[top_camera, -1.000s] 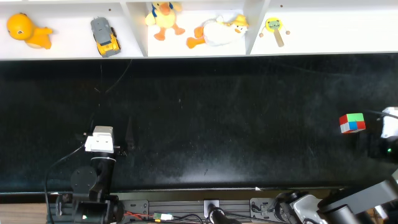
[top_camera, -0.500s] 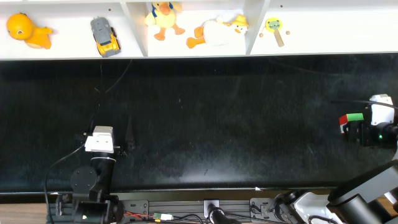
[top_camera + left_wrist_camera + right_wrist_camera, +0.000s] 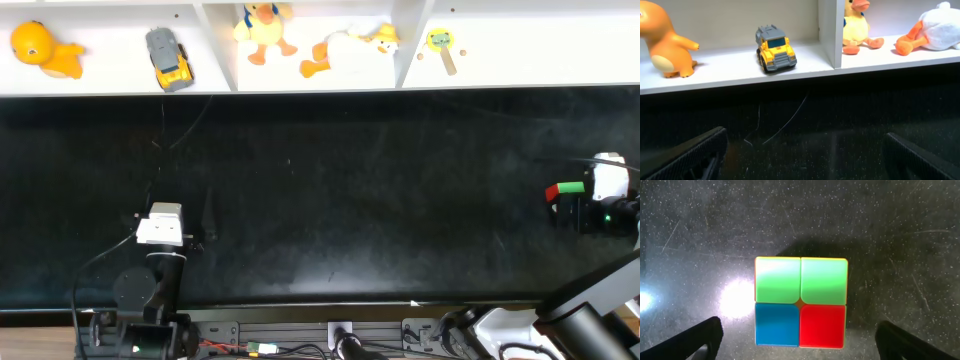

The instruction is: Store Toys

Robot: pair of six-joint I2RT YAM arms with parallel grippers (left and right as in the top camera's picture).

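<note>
So the puzzle cube [image 3: 801,301] is sitting on the black table [image 3: 890,220], way over at the right end and well apart from the shelf [image 3: 320,80]. The right wrist camera is getting a full two-by-two face of it: two green squares, one blue, one red. From the top camera the cube is only peeking out as a bit of green and red, because the right gripper [image 3: 582,210] is hanging over it and covering the rest.

In the wrist view its fingers [image 3: 697,337] are spread wide, one off each side of the cube with bare table in between. So it's wide open and not touching or gripping anything. I'm not able to tell how high above the cube it's hovering.

The left gripper [image 3: 805,161] is sitting near the left side of the table, fingers splayed wide too, nothing between them. Its camera is looking at the shelf. An orange dinosaur [image 3: 665,42] and a yellow truck [image 3: 774,49] are sharing one compartment. A yellow duck plush [image 3: 857,27] and a white duck plush [image 3: 935,30] are in the next one, with the white one getting cut off at the edge.

The top camera is also picking up a small green toy [image 3: 441,45] in the compartment to the right of the ducks, which is too tiny to make out properly.
</note>
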